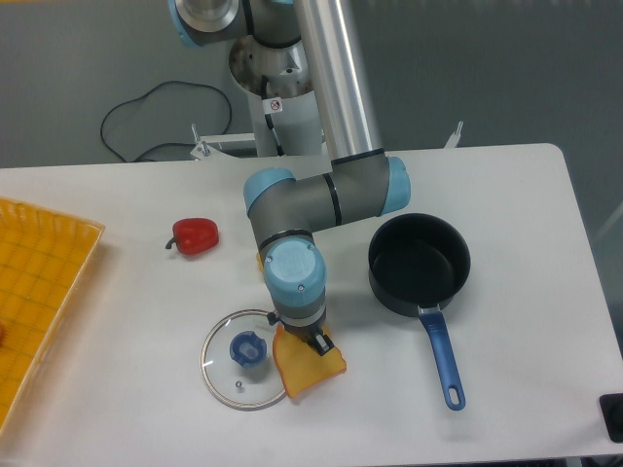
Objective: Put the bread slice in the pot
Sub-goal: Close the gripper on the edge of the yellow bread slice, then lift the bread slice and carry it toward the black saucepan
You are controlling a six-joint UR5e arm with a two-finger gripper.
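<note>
The bread slice (pixel 307 370) is a flat yellow-orange piece with a darker crust edge. It lies at the table's front middle, touching the right rim of the glass lid. My gripper (pixel 313 341) points down onto the slice's upper edge, and its fingers are mostly hidden under the wrist. It looks closed on the slice. The pot (pixel 420 264) is a black saucepan with a long blue handle (pixel 441 358) and stands empty to the right of the gripper.
A round glass lid with a blue knob (pixel 245 360) lies just left of the slice. A red pepper (pixel 195 235) sits at the left middle. A yellow basket (pixel 39 292) is at the left edge. A yellow item (pixel 261 259) peeks out behind the arm.
</note>
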